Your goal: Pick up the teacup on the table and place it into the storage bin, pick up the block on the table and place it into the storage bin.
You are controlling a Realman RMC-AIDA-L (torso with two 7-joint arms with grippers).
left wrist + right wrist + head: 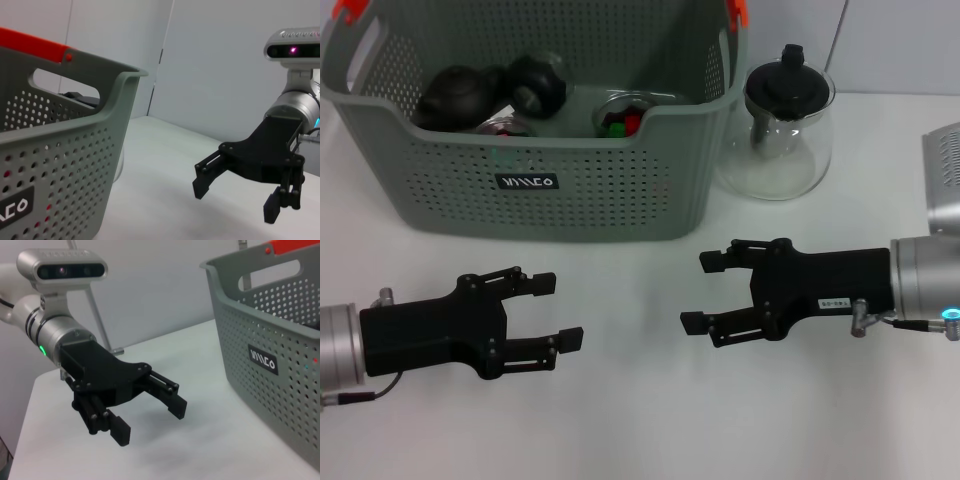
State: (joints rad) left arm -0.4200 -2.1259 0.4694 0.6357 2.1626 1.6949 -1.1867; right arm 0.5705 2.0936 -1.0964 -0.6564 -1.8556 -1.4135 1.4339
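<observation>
The grey perforated storage bin [582, 195] stands at the back left of the table, with orange clips and a black label. Inside it lie dark rounded teaware [455, 95], a black round piece [540, 82] and a clear glass cup [620, 112] holding red and green block pieces. No teacup or block shows on the table itself. My left gripper [558, 311] is open and empty in front of the bin. My right gripper [701, 292] is open and empty, facing it. The bin also shows in the left wrist view [60, 150] and the right wrist view [280, 330].
A clear glass teapot with a black lid [788, 120] stands right of the bin. A silver perforated object [945, 165] sits at the right edge. The left wrist view shows the right gripper [235, 202]; the right wrist view shows the left gripper [149, 421].
</observation>
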